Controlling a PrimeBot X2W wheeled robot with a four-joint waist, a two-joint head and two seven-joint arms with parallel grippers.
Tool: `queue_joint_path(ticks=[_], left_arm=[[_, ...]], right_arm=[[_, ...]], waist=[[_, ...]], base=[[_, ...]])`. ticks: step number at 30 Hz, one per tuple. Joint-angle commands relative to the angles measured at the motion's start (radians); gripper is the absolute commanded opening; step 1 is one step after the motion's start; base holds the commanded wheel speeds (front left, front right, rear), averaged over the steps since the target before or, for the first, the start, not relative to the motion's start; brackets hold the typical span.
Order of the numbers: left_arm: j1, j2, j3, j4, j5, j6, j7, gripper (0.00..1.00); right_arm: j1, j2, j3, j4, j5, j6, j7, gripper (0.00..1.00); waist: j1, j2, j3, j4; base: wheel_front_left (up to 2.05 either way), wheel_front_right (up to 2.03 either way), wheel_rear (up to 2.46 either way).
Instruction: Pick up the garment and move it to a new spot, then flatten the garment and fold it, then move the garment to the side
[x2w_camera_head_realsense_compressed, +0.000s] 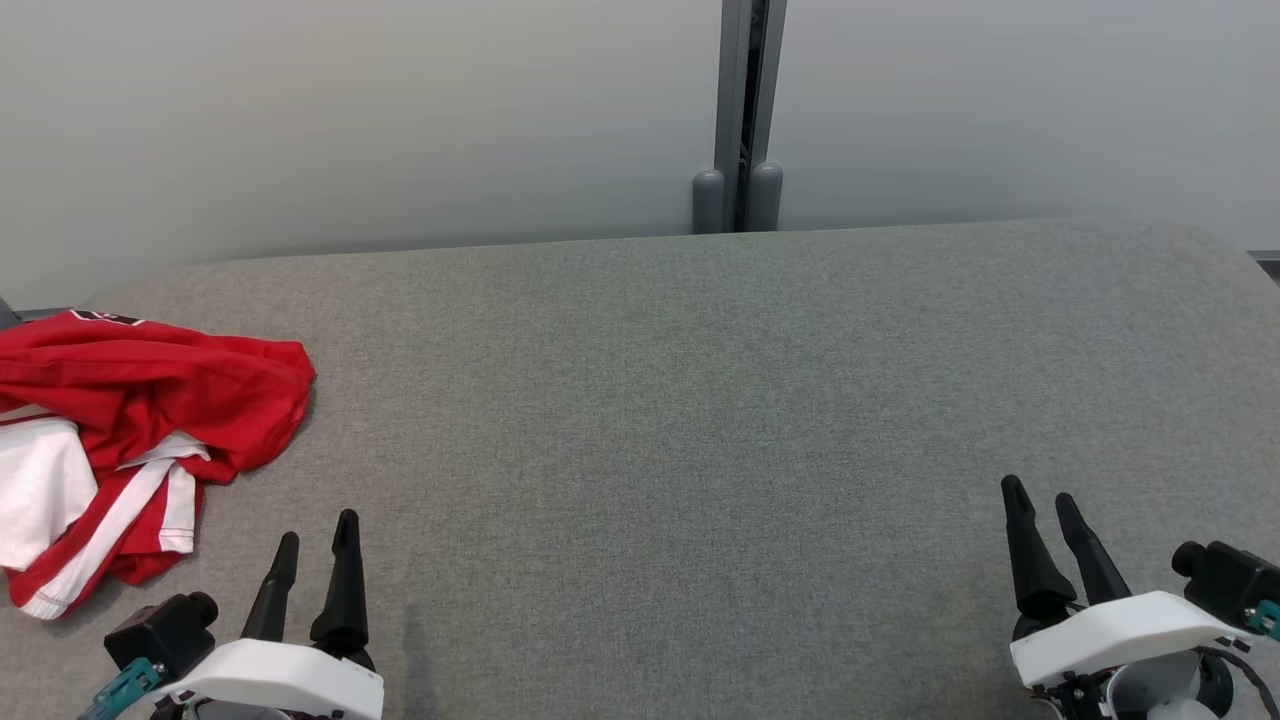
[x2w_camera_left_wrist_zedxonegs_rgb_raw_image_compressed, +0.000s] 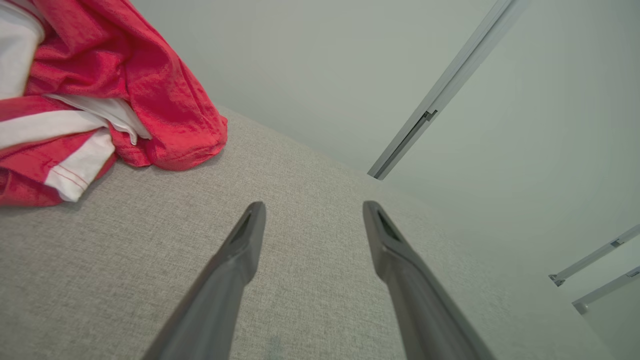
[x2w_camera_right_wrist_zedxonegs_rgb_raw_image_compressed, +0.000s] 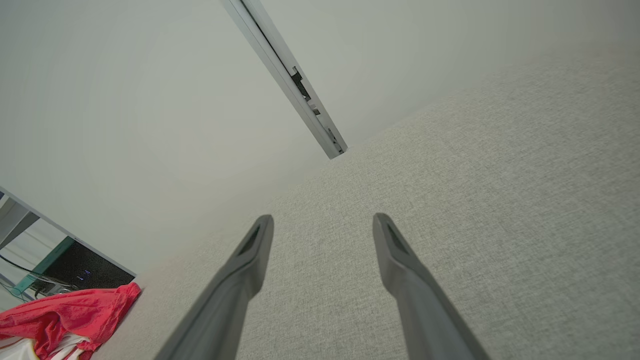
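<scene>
Plainly nothing is held yet: the left gripper (x2w_camera_head_realsense_compressed: 317, 530) and right gripper (x2w_camera_head_realsense_compressed: 1037, 492) hover with fingers apart over the table (x2w_camera_head_realsense_compressed: 700, 400), and the garment (x2w_camera_head_realsense_compressed: 150, 420) lies crumpled at its left end. The left one is nearer, so it should pinch a raised red fold and lift high before carrying.

A desk (x2w_camera_head_realsense_compressed: 700, 400) covered in grey woven fabric is set against a pale wall (x2w_camera_head_realsense_compressed: 350, 120). The wall is divided by a vertical grey metal post (x2w_camera_head_realsense_compressed: 750, 90), at whose foot two rounded grey caps (x2w_camera_head_realsense_compressed: 708, 200) are seen side by side. Beyond the desk's left end, a dark box (x2w_camera_right_wrist_zedxonegs_rgb_raw_image_compressed: 85, 272) beside a teal bar (x2w_camera_right_wrist_zedxonegs_rgb_raw_image_compressed: 45, 262) is made out.
</scene>
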Motion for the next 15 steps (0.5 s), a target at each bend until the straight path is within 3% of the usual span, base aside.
queue_joint_path(ticks=[1, 15], left_arm=[[-0.015, 0.007, -0.002, -0.004, 0.04, 0.006, -0.012, 1.0], [-0.006, 0.009, -0.005, 0.016, 0.188, 0.021, -0.045, 1.0]], right_arm=[[-0.024, -0.009, 0.003, -0.01, -0.039, 0.002, -0.016, 1.0], [-0.022, -0.003, -0.006, 0.015, -0.185, 0.002, -0.049, 1.0]], waist=[[0.0, 0.0, 0.001, 0.0], [0.0, 0.0, 0.0, -0.002]], base=[[0.0, 0.0, 0.0], [0.0, 0.0, 0.0]])
